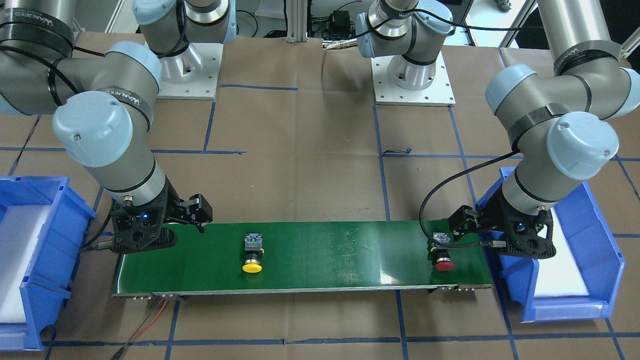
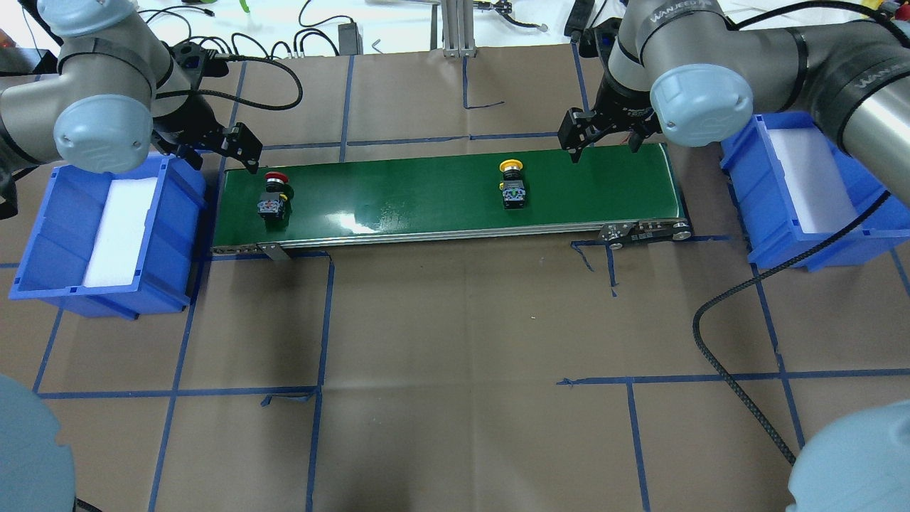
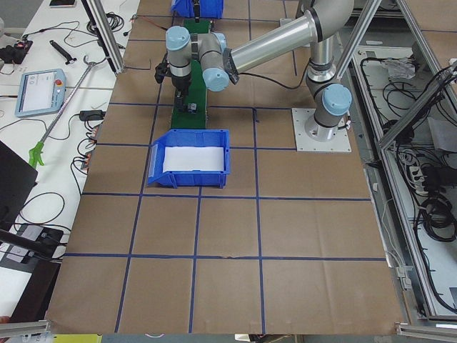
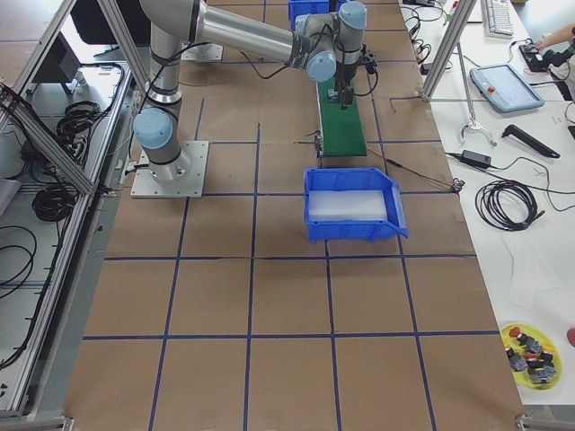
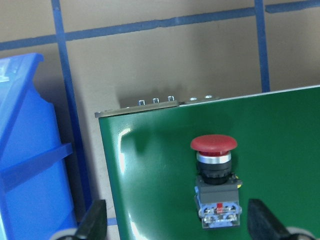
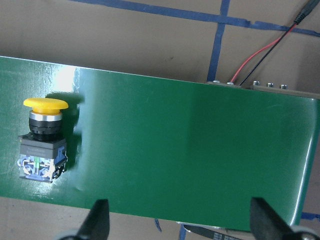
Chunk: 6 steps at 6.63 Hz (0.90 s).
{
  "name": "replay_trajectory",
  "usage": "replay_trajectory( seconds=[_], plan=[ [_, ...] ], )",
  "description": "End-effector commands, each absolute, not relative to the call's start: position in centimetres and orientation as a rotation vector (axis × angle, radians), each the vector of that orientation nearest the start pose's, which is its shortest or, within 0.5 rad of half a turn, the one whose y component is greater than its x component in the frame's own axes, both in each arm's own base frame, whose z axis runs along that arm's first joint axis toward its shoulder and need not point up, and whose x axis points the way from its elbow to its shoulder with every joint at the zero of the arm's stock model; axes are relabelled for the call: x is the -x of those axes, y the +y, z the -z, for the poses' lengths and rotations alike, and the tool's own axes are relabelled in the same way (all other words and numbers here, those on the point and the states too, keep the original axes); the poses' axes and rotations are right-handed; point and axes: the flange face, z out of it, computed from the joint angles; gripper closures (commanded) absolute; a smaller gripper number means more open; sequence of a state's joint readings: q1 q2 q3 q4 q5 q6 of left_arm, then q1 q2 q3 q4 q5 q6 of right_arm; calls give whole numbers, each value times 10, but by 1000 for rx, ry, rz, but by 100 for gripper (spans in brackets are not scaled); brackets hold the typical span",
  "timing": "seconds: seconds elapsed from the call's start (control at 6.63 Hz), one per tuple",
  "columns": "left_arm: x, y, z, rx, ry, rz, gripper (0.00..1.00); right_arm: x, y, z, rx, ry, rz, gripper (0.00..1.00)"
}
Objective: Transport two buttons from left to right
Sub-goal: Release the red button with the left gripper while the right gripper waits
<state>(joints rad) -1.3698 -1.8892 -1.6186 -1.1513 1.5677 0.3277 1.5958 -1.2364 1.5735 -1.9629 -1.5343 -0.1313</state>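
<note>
The red-capped button (image 2: 274,195) lies on its side at the left end of the green conveyor belt (image 2: 426,192). It also shows in the front view (image 1: 443,254) and in the left wrist view (image 5: 216,185). The yellow-capped button (image 2: 512,186) lies on its side right of the belt's middle, and shows in the front view (image 1: 253,255) and the right wrist view (image 6: 42,142). My left gripper (image 2: 238,146) is open and empty, just beyond the red button. My right gripper (image 2: 604,139) is open and empty over the belt's far edge, right of the yellow button.
A blue bin (image 2: 106,235) with a white liner stands at the belt's left end, and another blue bin (image 2: 803,185) at its right end. A black cable (image 2: 739,320) loops over the brown paper on the right. Red and black wires (image 1: 150,320) trail from the belt's right end.
</note>
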Motion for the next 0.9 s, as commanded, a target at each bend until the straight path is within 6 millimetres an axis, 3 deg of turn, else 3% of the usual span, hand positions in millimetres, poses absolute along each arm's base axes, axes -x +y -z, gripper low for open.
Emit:
replay_trajectory(
  seconds=[0.0, 0.3, 0.45, 0.6, 0.75],
  plan=[
    [10, -617, -339, -199, 3122, 72, 0, -147, -610, -345, 226, 3097, 96, 0],
    [14, -606, -360, -189, 3120, 81, 0, -148, -610, -345, 142, 3071, 91, 0],
    [19, -588, -385, -128, 3135, 56, 0, -148, -610, -345, 142, 3071, 91, 0],
    [47, -569, -409, -73, 3135, 47, 0, -151, -614, -345, 17, 2938, 90, 0],
    [83, -553, -428, -50, 3131, 39, 0, -151, -616, -344, -48, 2932, 90, 0]
  ],
)
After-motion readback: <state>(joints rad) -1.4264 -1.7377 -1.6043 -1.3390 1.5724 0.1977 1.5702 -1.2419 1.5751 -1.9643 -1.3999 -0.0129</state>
